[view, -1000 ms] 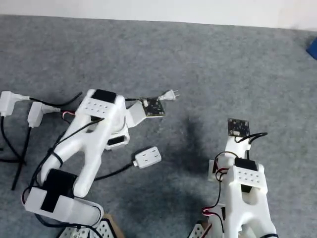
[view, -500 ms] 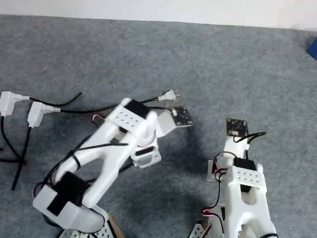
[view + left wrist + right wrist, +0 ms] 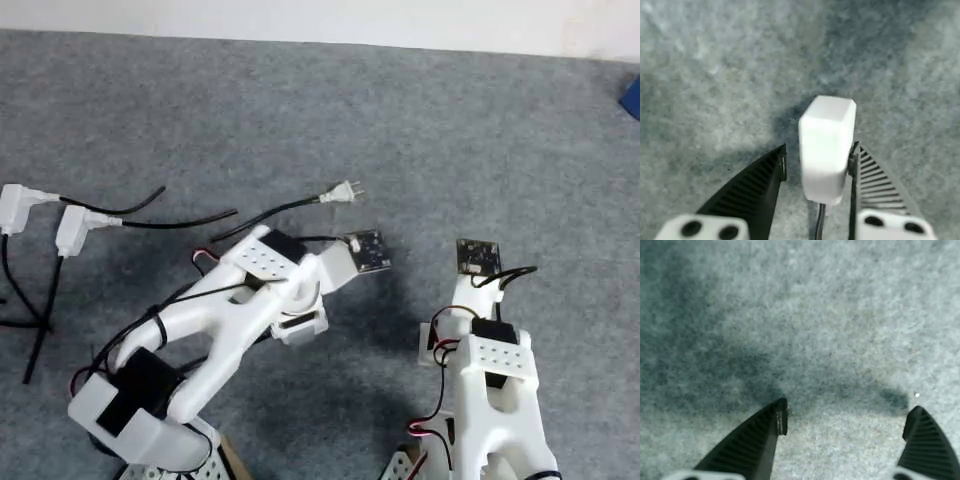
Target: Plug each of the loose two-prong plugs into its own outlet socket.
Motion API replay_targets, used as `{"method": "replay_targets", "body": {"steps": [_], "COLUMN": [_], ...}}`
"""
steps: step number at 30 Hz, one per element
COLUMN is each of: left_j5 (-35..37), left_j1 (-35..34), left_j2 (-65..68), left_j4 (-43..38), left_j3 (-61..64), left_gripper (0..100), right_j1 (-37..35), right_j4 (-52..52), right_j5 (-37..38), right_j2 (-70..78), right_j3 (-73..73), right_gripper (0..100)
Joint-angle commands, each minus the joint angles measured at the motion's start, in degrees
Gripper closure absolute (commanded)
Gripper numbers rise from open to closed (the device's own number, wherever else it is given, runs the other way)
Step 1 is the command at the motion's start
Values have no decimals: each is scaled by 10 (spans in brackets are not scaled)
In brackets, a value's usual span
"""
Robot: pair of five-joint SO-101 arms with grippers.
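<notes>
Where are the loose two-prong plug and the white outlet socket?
two-prong plug (image 3: 343,192): high view, its body behind the prongs.
outlet socket (image 3: 826,145): left wrist view, middle of its white block.

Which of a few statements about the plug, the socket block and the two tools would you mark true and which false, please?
1. The white socket block sits between the fingers of the left tool. True.
2. The right tool is shut on a plug. False: it is open above bare grey carpet, with nothing between its fingers.
3. The two-prong plug lies on the carpet on the far side of the arms, with its black cord trailing off. True.
4. The two-prong plug is pushed into the socket block. False: the two lie apart, and the plug's prongs are bare.
</notes>
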Motion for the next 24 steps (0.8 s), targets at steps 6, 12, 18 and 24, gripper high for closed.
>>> {"method": "replay_targets", "body": {"steps": [6, 12, 18, 24], "left_j5": [-6, -18, -48, -46], "left_j1": [-11, -45, -58, -53], "left_j2": [-9, -6, -2, -7], "left_j4": [-9, 62, 76, 84], "left_j3": [-14, -109, -119, -107], "left_gripper": [793, 794, 796, 827], "right_j1": [-4, -4, -4, -4], "right_j4": [4, 4, 4, 4], "right_j5": [8, 8, 8, 8], "right_j2": [4, 4, 4, 4], "right_j3": [-3, -3, -3, -3], "right_gripper": [642, 642, 642, 642]}}
